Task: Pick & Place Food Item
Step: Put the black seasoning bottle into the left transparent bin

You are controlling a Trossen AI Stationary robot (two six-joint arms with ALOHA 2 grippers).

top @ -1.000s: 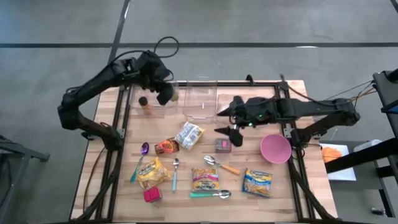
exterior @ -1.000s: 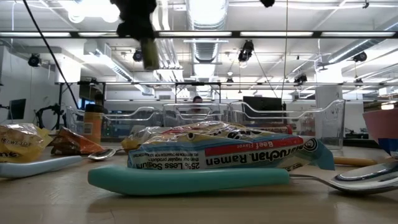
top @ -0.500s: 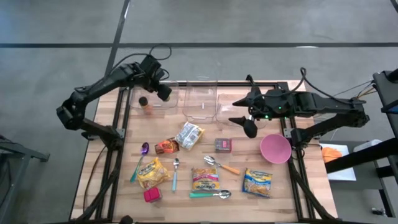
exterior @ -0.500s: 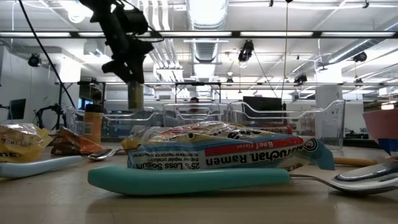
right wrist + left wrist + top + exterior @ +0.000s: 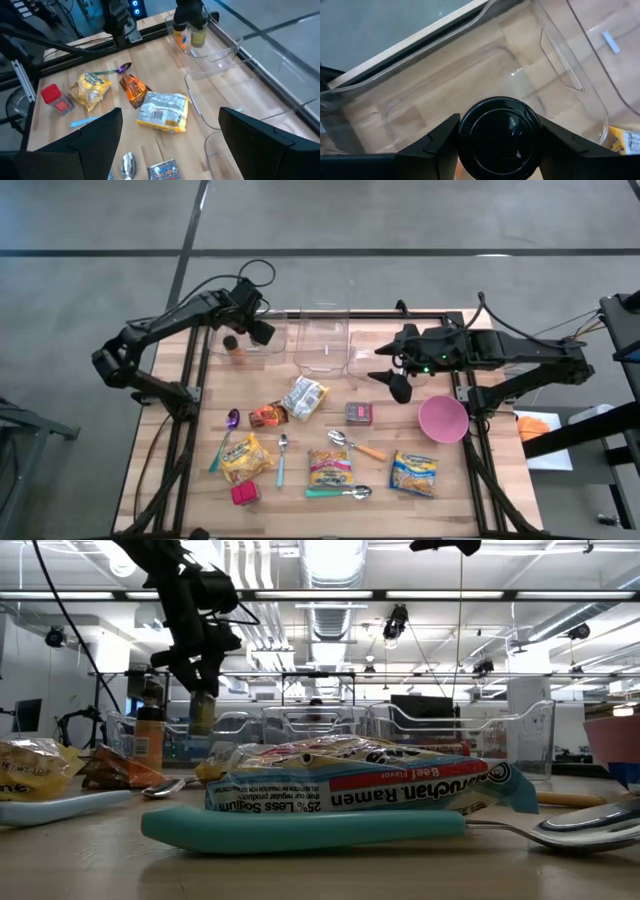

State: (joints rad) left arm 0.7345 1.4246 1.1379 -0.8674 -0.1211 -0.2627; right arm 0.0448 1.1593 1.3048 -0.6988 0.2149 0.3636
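Two spoons and a noodle packet (image 5: 365, 785) fill the near edge of the wooden table (image 5: 455, 480) in the low view: a teal-handled spoon (image 5: 300, 828) lies right in front of the packet, low in the frame, and a metal spoon bowl (image 5: 590, 825) shows at lower right. At lower left of that view sit a yellow snack bag (image 5: 30, 768) and a brown wrapper (image 5: 115, 768). From above, more packets, spoons and a pink bowl (image 5: 442, 419) are scattered over the lower half of the table.

Farther back, three clear bins (image 5: 325, 345) stand in a row along the table's upper edge. An orange spice bottle (image 5: 234, 350) stands upright inside the leftmost bin. The left gripper (image 5: 262, 330) hangs over that bin at upper left, its fingers clamped on a black-capped bottle (image 5: 500, 137), which is held above the bin's floor. The right gripper (image 5: 397, 380) hovers right of centre, fingers spread wide and holding nothing.

Beyond the table, grey floor shows from above; the low view shows a bright room with ceiling lights (image 5: 330, 560), pipes and dark screens.
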